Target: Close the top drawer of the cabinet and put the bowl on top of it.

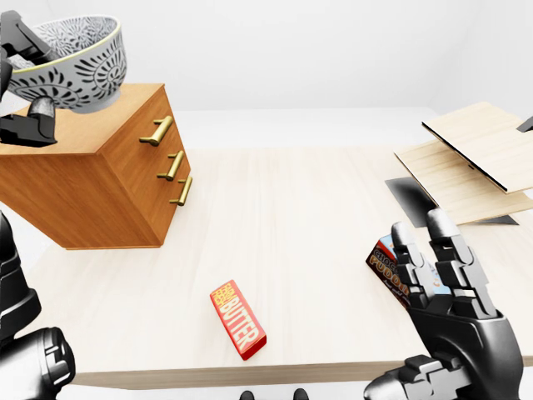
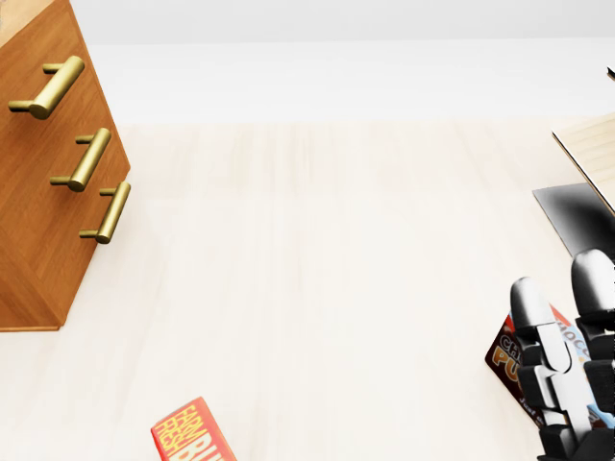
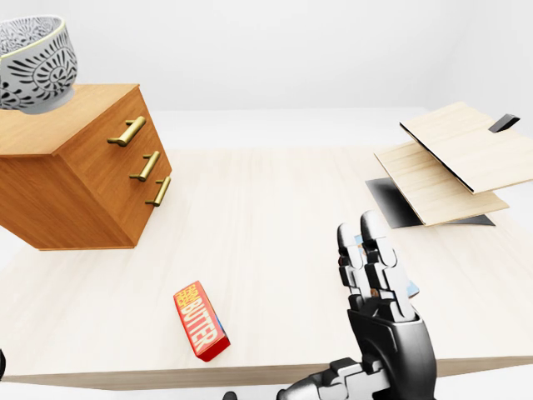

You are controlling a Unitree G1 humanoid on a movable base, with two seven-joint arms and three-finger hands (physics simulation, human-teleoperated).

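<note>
Up at the top left of the left-eye view, the bowl sits over the cabinet. It is round and deep, white with a black leaf pattern outside and a pale rim. The left hand holds it, its black fingers closed about the rim on the view's left side, one part inside and one beneath. Whether the bowl's base touches the cabinet top cannot be told.

The cabinet is a block of warm brown wood grain with three brass bar handles stacked down one face; all three drawers lie flush, the top one shut.

It stands on a pale wooden table. A red butter box lies near the bottom edge. The right hand, glossy black and grey, stands upright with fingers spread and empty, partly covering a pudding box. Flat light wood boards overlap at the right on a dark sheet.
</note>
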